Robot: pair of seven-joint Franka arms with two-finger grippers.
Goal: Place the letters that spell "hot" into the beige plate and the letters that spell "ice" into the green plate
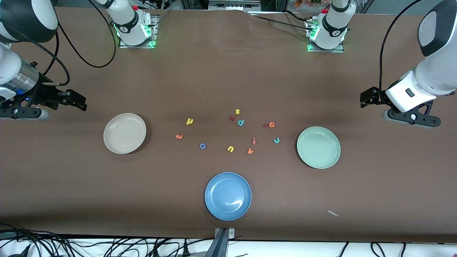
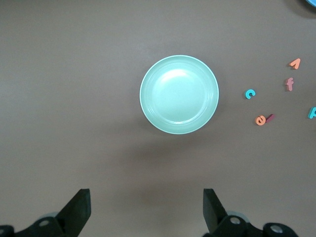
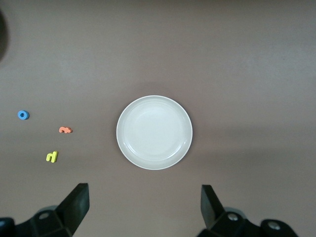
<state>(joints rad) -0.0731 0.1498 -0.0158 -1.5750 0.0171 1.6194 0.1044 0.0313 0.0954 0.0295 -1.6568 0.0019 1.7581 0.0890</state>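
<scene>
The beige plate [image 1: 124,133] [image 3: 154,132] lies empty toward the right arm's end, the green plate [image 1: 318,147] [image 2: 178,94] empty toward the left arm's end. Between them lie the yellow h [image 1: 189,121] [image 3: 52,156], orange t [image 1: 179,136] [image 3: 64,130], blue o [image 1: 202,145] [image 3: 23,115], orange e [image 1: 271,124] [image 2: 260,120] touching the dark red i [image 1: 266,125] [image 2: 270,117], and teal c [image 1: 276,140] [image 2: 250,94]. My left gripper [image 1: 365,97] [image 2: 146,212] hangs open over bare table beside the green plate. My right gripper [image 1: 79,101] [image 3: 144,210] hangs open beside the beige plate.
A blue plate [image 1: 228,196] lies empty nearer the front camera. Other letters sit among the task's: yellow s [image 1: 237,111], teal p [image 1: 241,122], yellow u [image 1: 230,149], orange v [image 1: 250,151], reddish f [image 1: 254,140]. A paper scrap [image 1: 334,213] lies near the front edge.
</scene>
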